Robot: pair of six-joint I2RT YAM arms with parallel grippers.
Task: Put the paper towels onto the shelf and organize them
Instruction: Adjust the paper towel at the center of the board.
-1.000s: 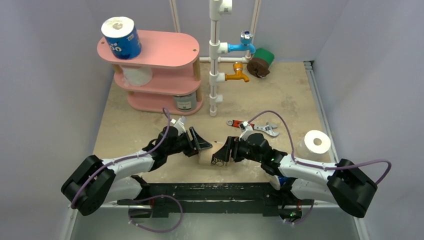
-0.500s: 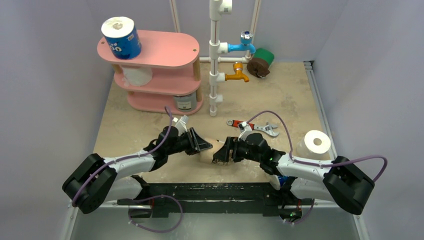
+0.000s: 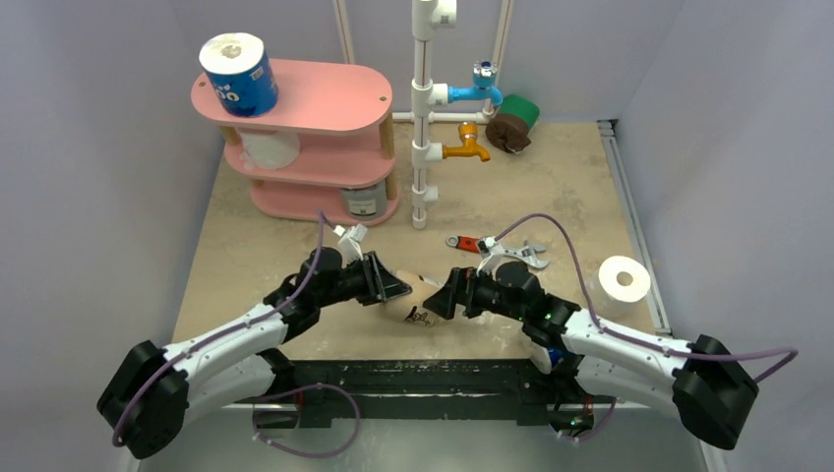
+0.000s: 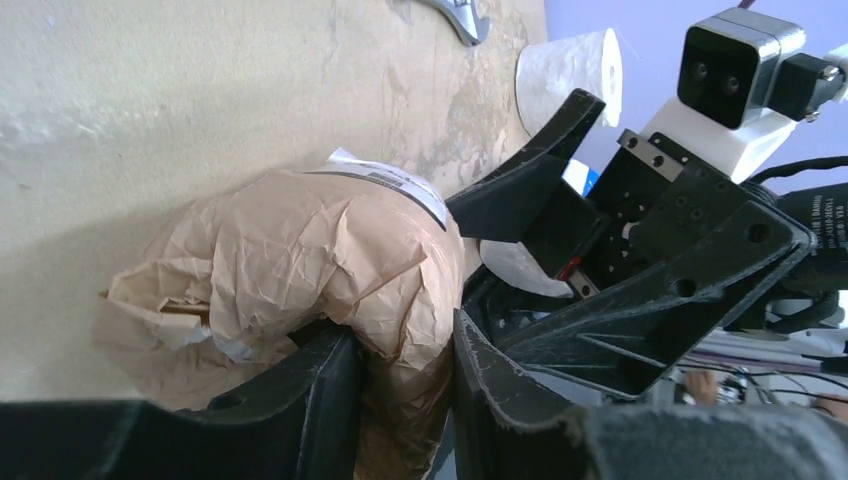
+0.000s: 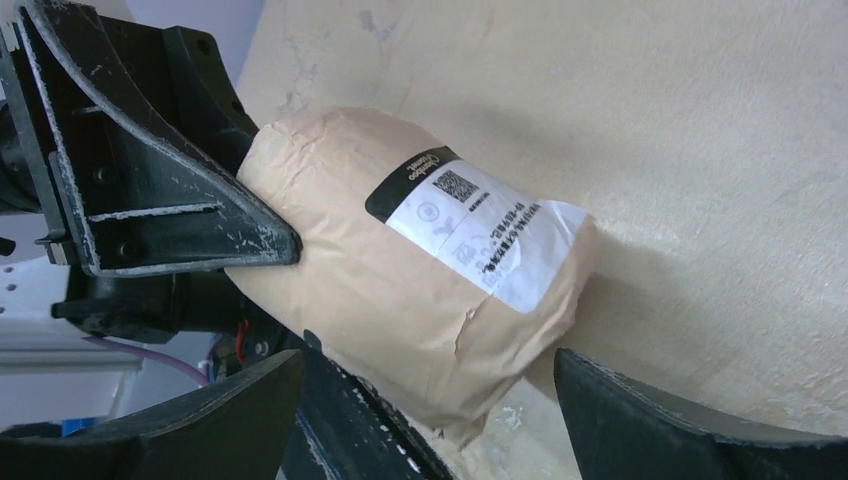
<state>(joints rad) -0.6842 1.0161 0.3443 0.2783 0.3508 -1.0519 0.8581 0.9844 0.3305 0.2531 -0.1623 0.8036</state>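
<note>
Since a second ago the right hand [image 3: 440, 297] has spread its fingers wide. They now stand off either side of the brown-wrapped roll [image 3: 418, 301] without touching it, as the right wrist view shows. Meanwhile the left hand [image 3: 396, 289] has closed in, and its two fingers pinch the crumpled end of that roll's wrapper. The roll lies on its side between the two hands, near the front edge of the bench [image 3: 551, 187], with its printed label facing the right hand. Whether it rests fully on the bench I cannot tell.

On the pink shelf [image 3: 325, 98] at the far left, a blue printed roll [image 3: 239, 74] stands on the top board, a white roll [image 3: 268, 147] sits on the middle board, and a grey roll [image 3: 364, 200] on the bottom one. A second white roll [image 3: 625, 280] stands upright on the bench to the right, and a wrench [image 3: 492, 246] lies just beyond the right hand.
</note>
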